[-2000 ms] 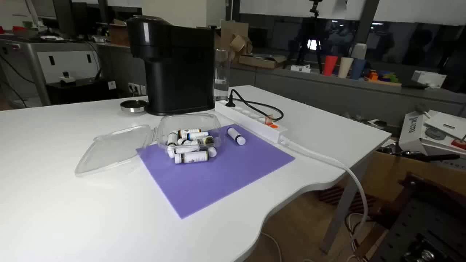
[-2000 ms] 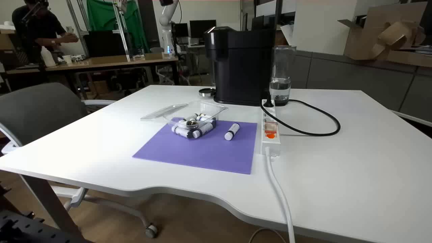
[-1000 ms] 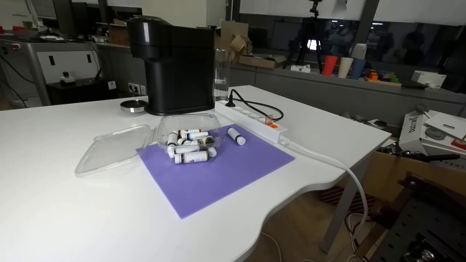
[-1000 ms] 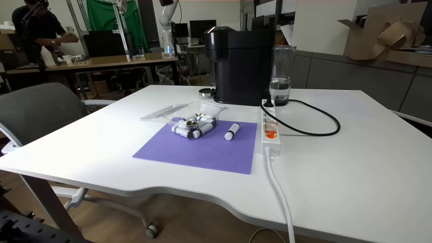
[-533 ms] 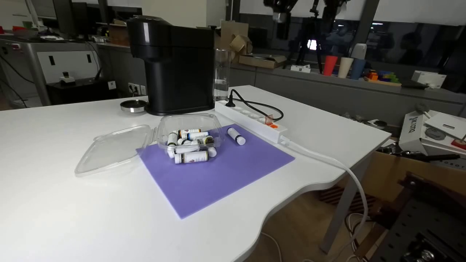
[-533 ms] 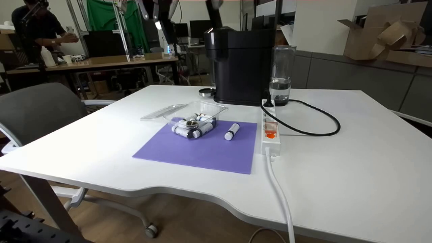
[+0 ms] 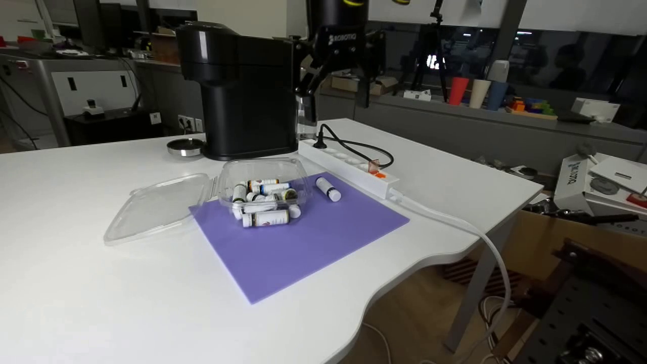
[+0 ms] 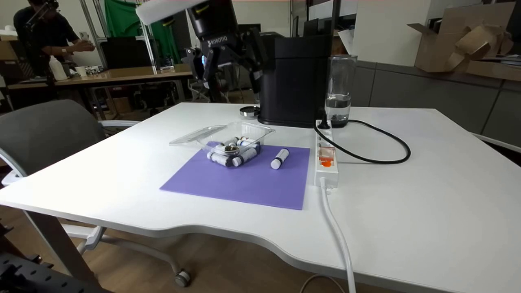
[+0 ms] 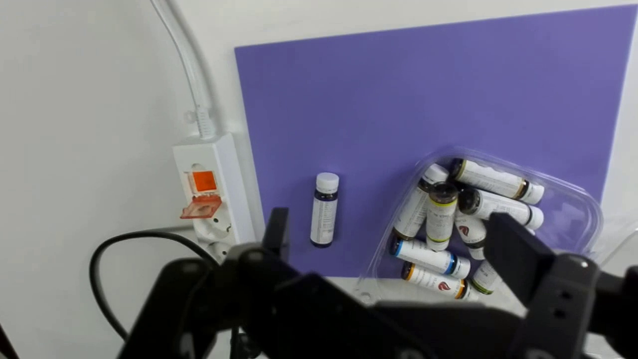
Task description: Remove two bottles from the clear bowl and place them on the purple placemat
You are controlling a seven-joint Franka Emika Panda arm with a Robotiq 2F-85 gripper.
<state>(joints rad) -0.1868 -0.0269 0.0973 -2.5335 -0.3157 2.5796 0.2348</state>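
Note:
The clear bowl (image 7: 301, 172) holds several bottles (image 7: 273, 188) with white labels, white caps and dark glass ends. It stands mostly on the purple placemat (image 7: 313, 247), toward its back corner. One loose bottle (image 7: 327, 188) lies on the mat beside the bowl; it also shows in the wrist view (image 9: 324, 219). My gripper (image 7: 336, 103) is open and empty, high above the table; it also shows in an exterior view (image 8: 235, 90). In the wrist view my open fingers (image 9: 391, 233) frame the bowl's bottles, and the right finger hides some of them.
A white power strip (image 7: 349, 167) with a black cable lies along the mat's edge. A black coffee machine (image 7: 247, 96) stands behind the bowl, with a round metal dish (image 7: 185, 146) beside it. The bowl's clear lid (image 7: 156, 210) lies open on the table.
My gripper was mostly out of sight, then came in at the top of both exterior views half a second ago. It is now lower over the table. The bottles, bowl and mat have not moved.

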